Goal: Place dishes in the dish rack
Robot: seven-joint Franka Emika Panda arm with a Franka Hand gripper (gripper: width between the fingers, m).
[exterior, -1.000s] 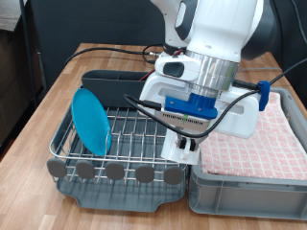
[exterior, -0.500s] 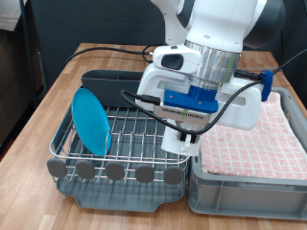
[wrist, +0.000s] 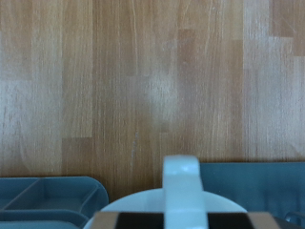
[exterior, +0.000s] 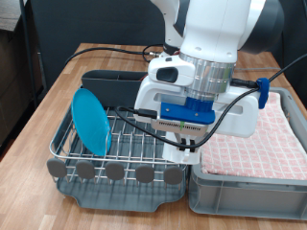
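Note:
My gripper (exterior: pixel 184 144) hangs over the exterior view's right end of the silver wire dish rack (exterior: pixel 129 144), close above its wires. It is shut on the small white mug (exterior: pixel 177 147). In the wrist view the mug's handle (wrist: pixel 181 181) and rim (wrist: pixel 129 202) show at the bottom centre. The round light-blue plate (exterior: pixel 92 120) stands upright in the rack's slots at the exterior view's left. The dark grey utensil caddy (exterior: pixel 110 81) lies along the rack's far side and also shows in the wrist view (wrist: pixel 43 196). The wooden spoon is out of view.
A grey bin with a pink checkered cloth (exterior: pixel 264 144) stands right beside the rack on the exterior view's right. The arm's black cables (exterior: pixel 144 115) loop over the rack. The wooden table (exterior: pixel 58 91) extends to the left and behind.
The hand with the mug has barely moved over the rack. The plate has not moved.

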